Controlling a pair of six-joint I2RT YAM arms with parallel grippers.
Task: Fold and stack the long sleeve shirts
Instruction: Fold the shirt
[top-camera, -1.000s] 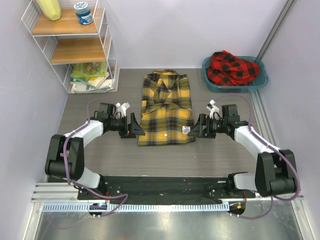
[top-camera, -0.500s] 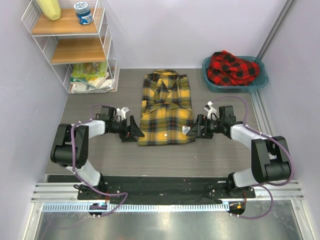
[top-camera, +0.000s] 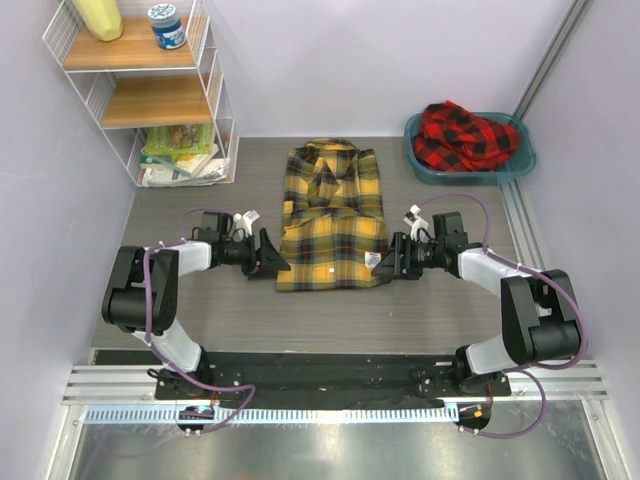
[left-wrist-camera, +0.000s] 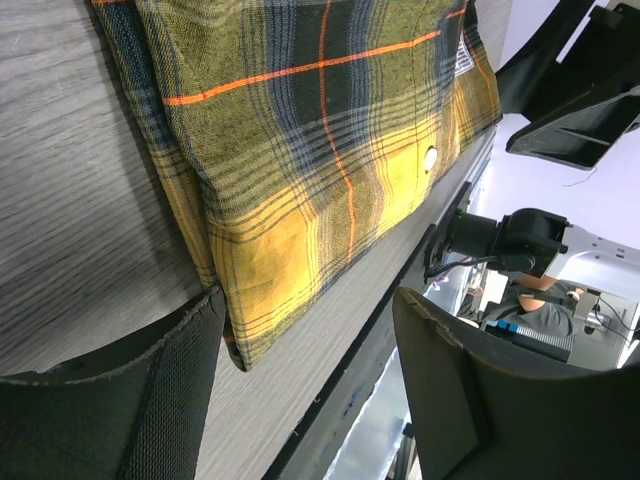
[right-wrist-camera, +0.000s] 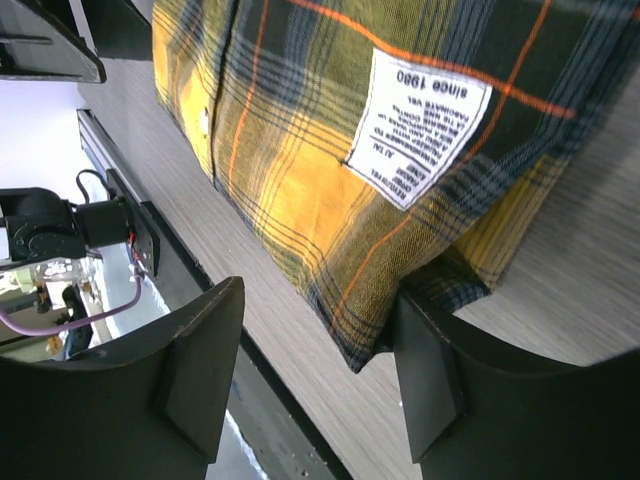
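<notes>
One yellow shirt (top-camera: 333, 220), one red shirt (top-camera: 465, 135), one basin (top-camera: 470, 173)

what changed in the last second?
Both arms tucked their elbows inward. The right fingers crept left and the left fingers barely shifted. Each pair now straddles a near corner of the yellow shirt, not clamped. Nothing was taken hold of or let go. The yellow shirt, red shirt and basin are unmoved.
</notes>
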